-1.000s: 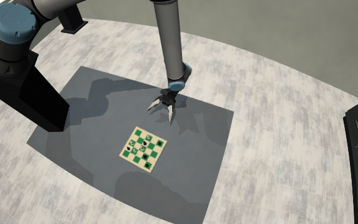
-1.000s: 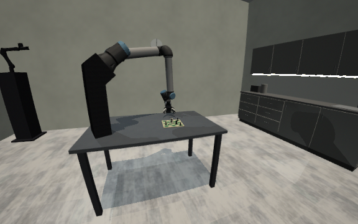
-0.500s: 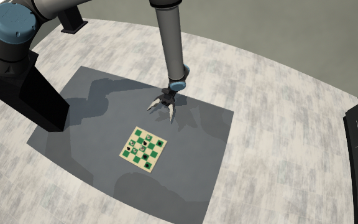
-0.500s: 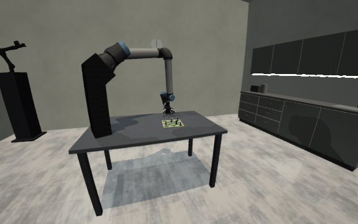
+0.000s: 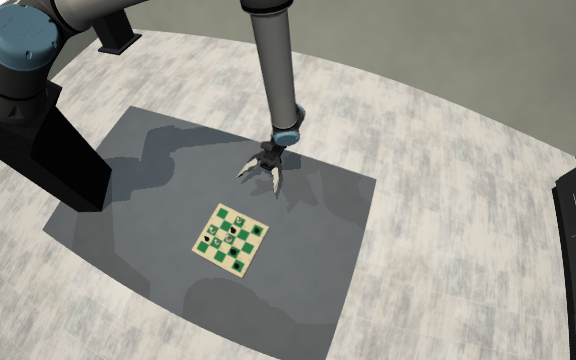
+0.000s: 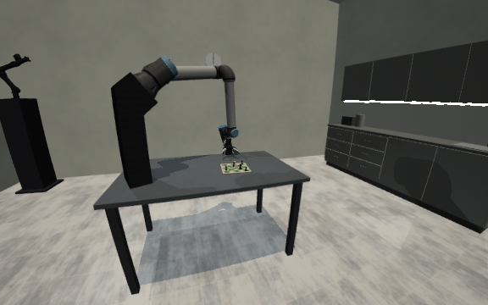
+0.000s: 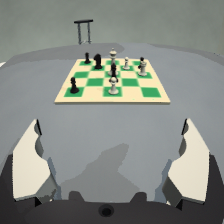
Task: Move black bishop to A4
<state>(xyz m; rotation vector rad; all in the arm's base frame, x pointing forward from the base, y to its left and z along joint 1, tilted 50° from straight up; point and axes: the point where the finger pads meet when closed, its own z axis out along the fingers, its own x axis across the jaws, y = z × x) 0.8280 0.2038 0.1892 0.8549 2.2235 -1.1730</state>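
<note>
Green-and-cream chessboard (image 5: 230,240) lies on the grey table (image 5: 318,300), black and white pieces crowded mid-board; which is the black bishop cannot be told. Gripper (image 5: 260,173) hangs beyond the board's far edge, jaws spread wide, empty.

Exterior: forearm drops vertically behind the board (image 6: 235,168).

Wrist: pale fingers frame bare tabletop, board (image 7: 112,97) ahead.

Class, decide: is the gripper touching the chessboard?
Apart. In the wrist view, bare grey table lies between the open gripper fingers and the chessboard edge ahead.
</note>
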